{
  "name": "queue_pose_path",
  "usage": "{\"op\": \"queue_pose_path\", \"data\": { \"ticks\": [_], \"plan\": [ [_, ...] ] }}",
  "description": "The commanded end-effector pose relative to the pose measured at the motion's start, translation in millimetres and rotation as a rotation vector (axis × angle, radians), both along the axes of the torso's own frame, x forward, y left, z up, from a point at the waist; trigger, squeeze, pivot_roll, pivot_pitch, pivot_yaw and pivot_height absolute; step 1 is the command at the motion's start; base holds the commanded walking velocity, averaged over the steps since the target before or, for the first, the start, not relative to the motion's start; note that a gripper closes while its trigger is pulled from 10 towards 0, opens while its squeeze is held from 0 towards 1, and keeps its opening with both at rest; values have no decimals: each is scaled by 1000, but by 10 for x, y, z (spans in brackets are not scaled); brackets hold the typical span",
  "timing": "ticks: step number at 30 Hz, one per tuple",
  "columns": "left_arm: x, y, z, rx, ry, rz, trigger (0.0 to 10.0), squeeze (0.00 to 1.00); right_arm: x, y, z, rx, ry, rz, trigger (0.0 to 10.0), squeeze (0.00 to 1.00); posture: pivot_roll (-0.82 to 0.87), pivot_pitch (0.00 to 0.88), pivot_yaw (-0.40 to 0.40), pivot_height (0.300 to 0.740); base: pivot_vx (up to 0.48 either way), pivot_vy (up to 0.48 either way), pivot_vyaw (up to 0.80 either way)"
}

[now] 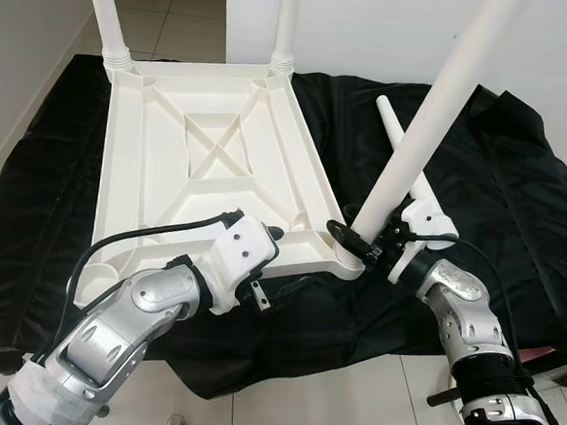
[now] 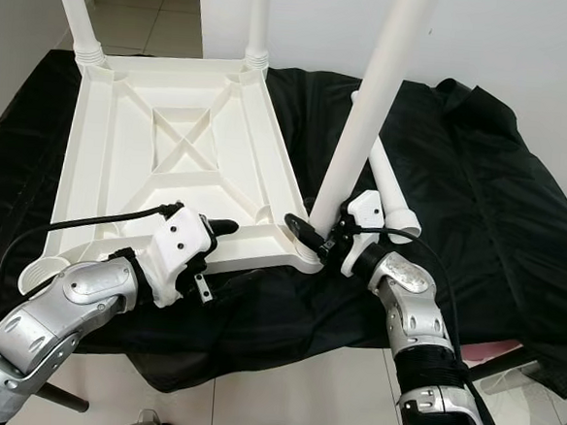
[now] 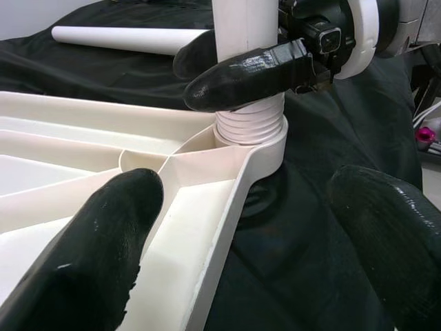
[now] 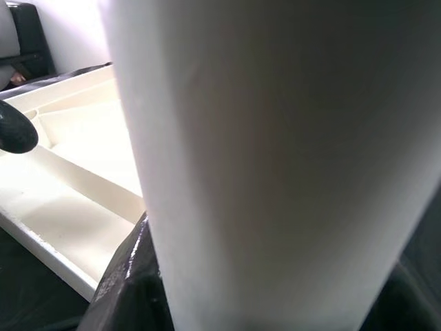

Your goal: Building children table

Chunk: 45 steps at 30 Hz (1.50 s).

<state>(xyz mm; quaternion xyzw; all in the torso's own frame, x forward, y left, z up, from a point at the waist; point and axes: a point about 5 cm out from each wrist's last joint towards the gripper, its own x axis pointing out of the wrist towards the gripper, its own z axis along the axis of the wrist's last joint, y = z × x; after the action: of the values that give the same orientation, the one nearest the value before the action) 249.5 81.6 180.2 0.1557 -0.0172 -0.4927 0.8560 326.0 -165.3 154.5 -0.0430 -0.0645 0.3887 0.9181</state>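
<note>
A white plastic children's table [image 1: 210, 149] lies upside down on a black cloth. Two legs [image 1: 108, 11] stand in its far corners. My right gripper [image 1: 359, 239] is shut on a third white leg [image 1: 437, 107], which tilts to the right with its ribbed base in the near right corner socket [image 3: 251, 131]. My left gripper [image 3: 248, 241] is open beside that corner, one finger [image 3: 103, 255] over the table's inside and the other [image 3: 386, 234] over the cloth. A fourth leg [image 1: 389, 123] lies loose on the cloth behind the held one.
The black cloth [image 1: 499, 189] covers a raised work table under the children's table, with folds at the right. A white wall rises behind it. Pale floor tiles [image 1: 348, 402] run along the near edge. A small pink object [image 1: 546, 355] lies by my right arm.
</note>
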Motion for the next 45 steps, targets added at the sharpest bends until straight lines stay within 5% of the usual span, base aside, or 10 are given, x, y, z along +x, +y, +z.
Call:
{"op": "queue_pose_path", "data": {
  "ticks": [1,2,13,27,32,45],
  "plan": [
    [-48,-18,-65,39,32,-92,10000,0,-10,-31,-84,-11,43,-12,4824,0,45,81,-72,740,0,0,0],
    [-45,-18,-67,41,32,-91,10000,0,-21,-19,-100,-12,42,-27,10000,0,41,76,-77,740,0,0,0],
    [-49,-31,-80,41,31,-90,10000,0,-60,76,-149,-15,41,-147,10000,0,39,71,-85,740,0,0,0],
    [-49,-33,-91,49,29,-100,10000,0,-285,285,-198,166,97,-775,10000,0,40,53,-89,740,0,0,0],
    [-46,-33,-86,48,29,-102,10000,0,-338,496,-196,196,115,-742,10000,0,38,50,-86,740,0,0,0],
    [-35,-38,-80,48,24,-104,10000,0,-323,481,-75,227,98,-765,10000,0,39,44,-87,740,0,0,0]
  ]
}}
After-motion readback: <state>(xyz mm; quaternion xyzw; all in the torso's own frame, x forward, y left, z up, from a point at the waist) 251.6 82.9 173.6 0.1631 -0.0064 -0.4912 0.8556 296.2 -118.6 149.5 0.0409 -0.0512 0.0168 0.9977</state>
